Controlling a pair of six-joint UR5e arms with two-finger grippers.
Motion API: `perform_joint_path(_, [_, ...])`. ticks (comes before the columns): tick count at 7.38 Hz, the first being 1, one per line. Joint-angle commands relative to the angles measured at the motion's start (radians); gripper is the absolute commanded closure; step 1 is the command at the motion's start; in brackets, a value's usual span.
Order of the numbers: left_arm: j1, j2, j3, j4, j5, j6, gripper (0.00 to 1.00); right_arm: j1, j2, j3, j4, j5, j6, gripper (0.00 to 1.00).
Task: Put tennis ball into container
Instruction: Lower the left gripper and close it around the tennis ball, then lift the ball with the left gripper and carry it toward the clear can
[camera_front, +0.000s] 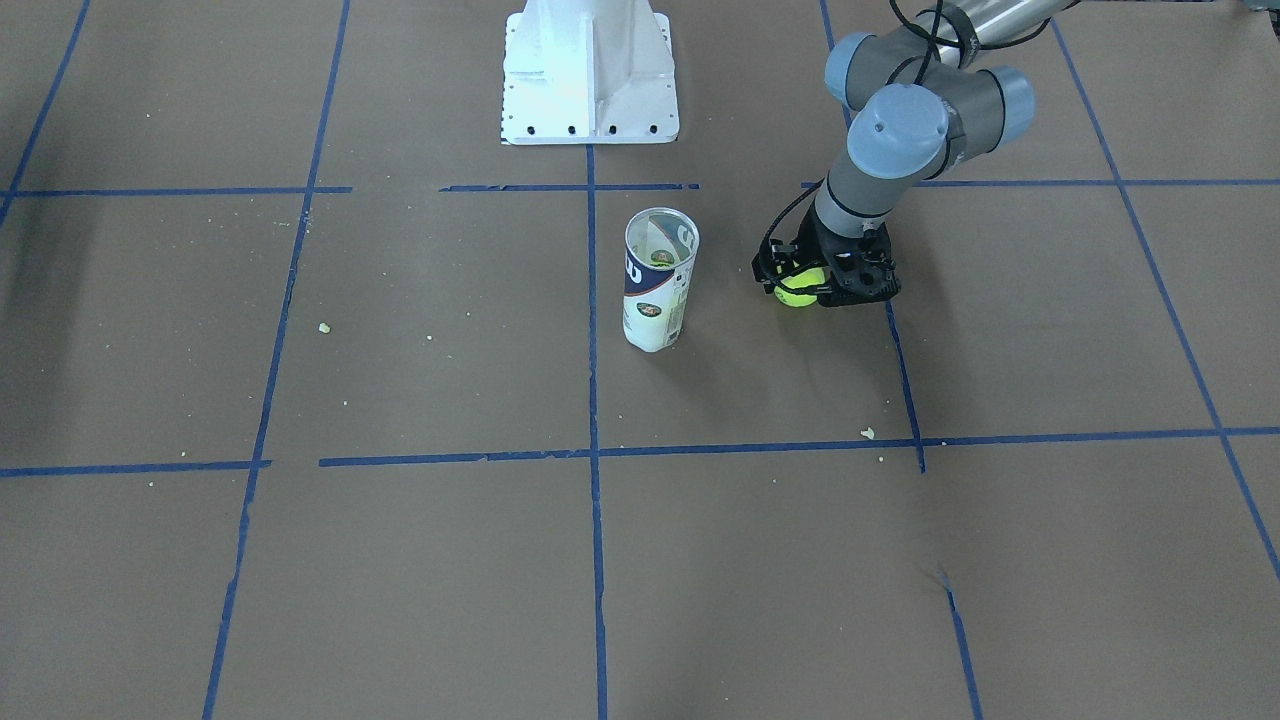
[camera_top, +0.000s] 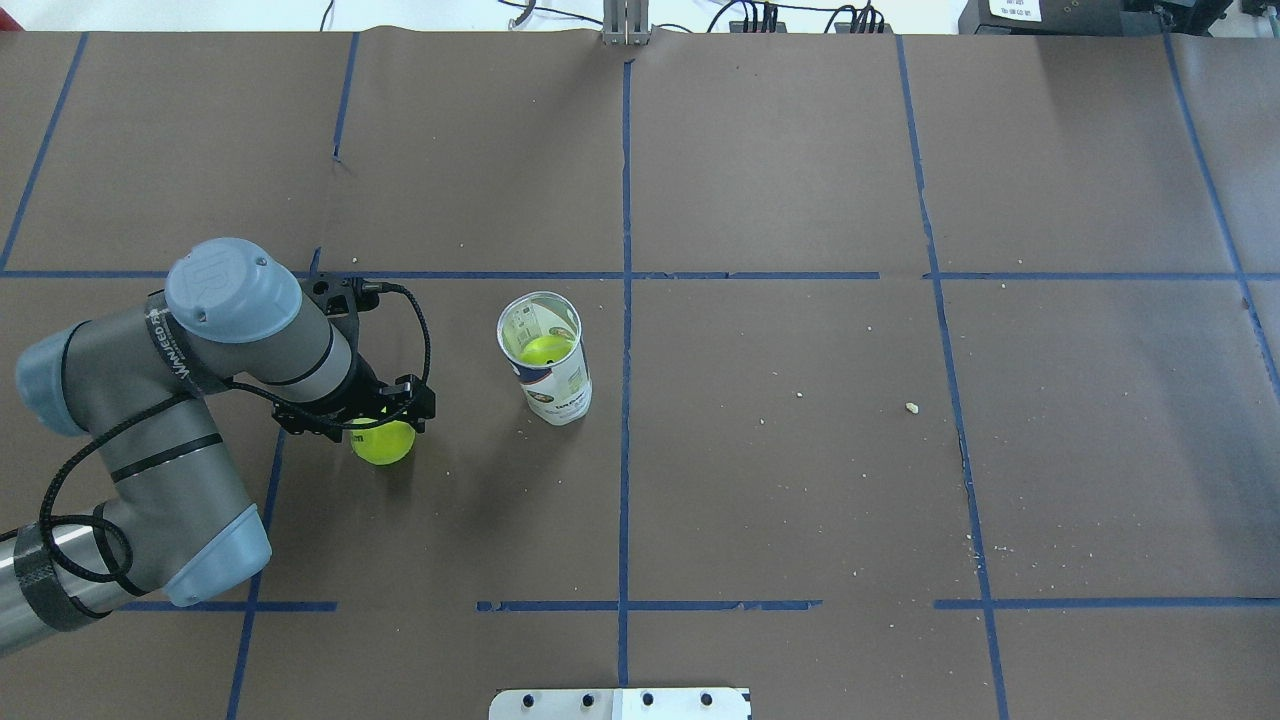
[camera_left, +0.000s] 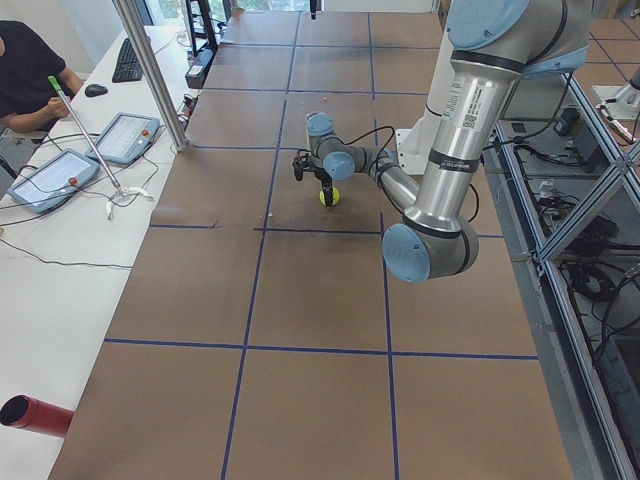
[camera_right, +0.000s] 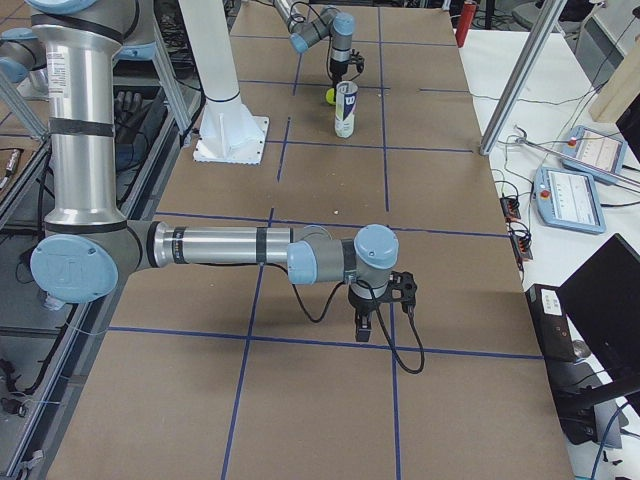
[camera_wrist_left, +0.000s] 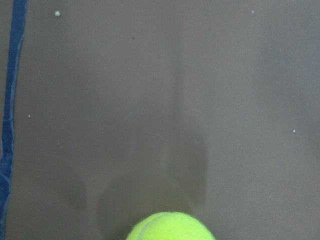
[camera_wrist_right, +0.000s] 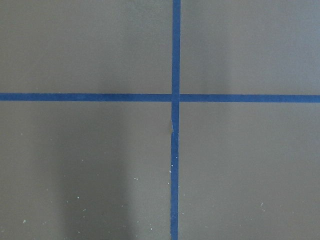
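Note:
My left gripper (camera_top: 380, 428) is open over a yellow-green tennis ball (camera_top: 382, 442), which also shows in the front view as the ball (camera_front: 799, 289). In the left wrist view the ball (camera_wrist_left: 170, 227) rests on the brown table. The clear container (camera_top: 545, 362) with its navy and white label stands upright, open end up, to the right of the ball and apart from it. A second yellow-green ball (camera_top: 547, 350) lies inside it. The right gripper (camera_right: 378, 308) shows only in the exterior right view and at the top edge of the left view, far from the tube; I cannot tell its state.
The white pedestal base (camera_front: 590, 75) stands behind the container on the robot's side. Blue tape lines cross the brown table (camera_top: 800, 450), and small crumbs (camera_top: 911, 407) lie on it. An operator's desk with tablets (camera_left: 50, 180) runs along the far edge.

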Motion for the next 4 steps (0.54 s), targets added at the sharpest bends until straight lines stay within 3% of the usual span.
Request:
perform_joint_path(1, [0.002,0.003,-0.013,0.000,0.000,-0.001,0.70,0.000,0.000,0.000,0.000,0.000,0.000,0.00])
perform_joint_path(2, [0.002,0.003,-0.016,0.000,0.000,-0.001,0.95,0.000,0.000,0.000,0.000,0.000,0.000,0.00])
perform_joint_path(3, [-0.014,0.003,-0.064,0.007,0.000,-0.001,1.00,0.000,0.000,0.000,0.000,0.000,0.000,0.00])
perform_joint_path(4, [-0.029,0.050,-0.181,0.030,-0.002,0.004,1.00,0.000,0.000,0.000,0.000,0.000,0.000,0.00])
